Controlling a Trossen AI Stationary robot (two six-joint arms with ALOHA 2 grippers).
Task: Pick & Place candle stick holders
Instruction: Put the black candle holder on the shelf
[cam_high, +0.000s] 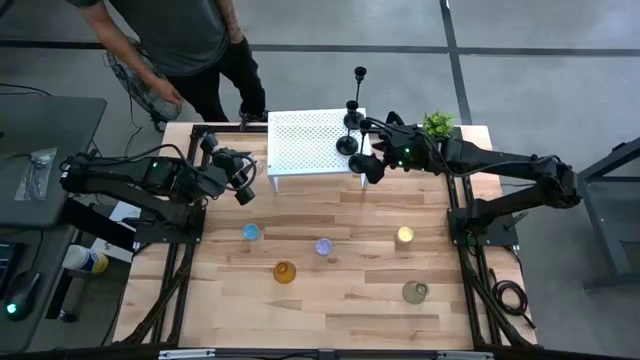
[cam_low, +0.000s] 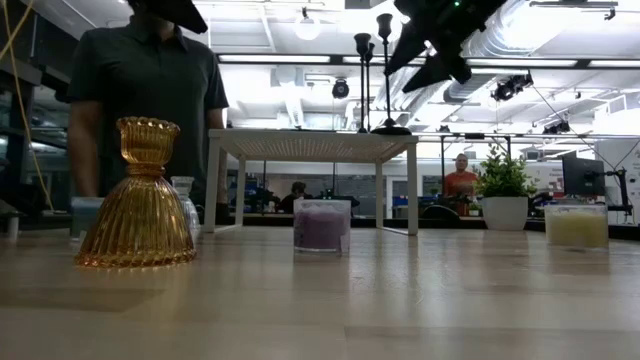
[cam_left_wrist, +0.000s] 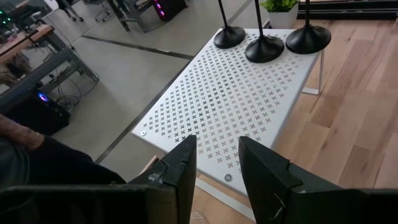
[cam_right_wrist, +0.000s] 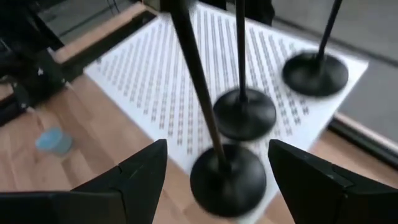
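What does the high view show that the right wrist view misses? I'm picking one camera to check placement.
Only the high view shows the green holder, amber holder, yellow holder, potted plant and left gripper. Only the right wrist view shows the right gripper open around the nearest black candlestick. Both show three candlesticks on the white rack and the blue holder.

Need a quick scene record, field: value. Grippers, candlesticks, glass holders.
left gripper: part open, empty, by the white perforated stand
right gripper: open, astride nearest candlestick's stem, not gripping
black candlesticks: three, upright on stand's right end
glass holders: blue, purple, amber, yellow, clear, all on table
potted plant: behind the right gripper
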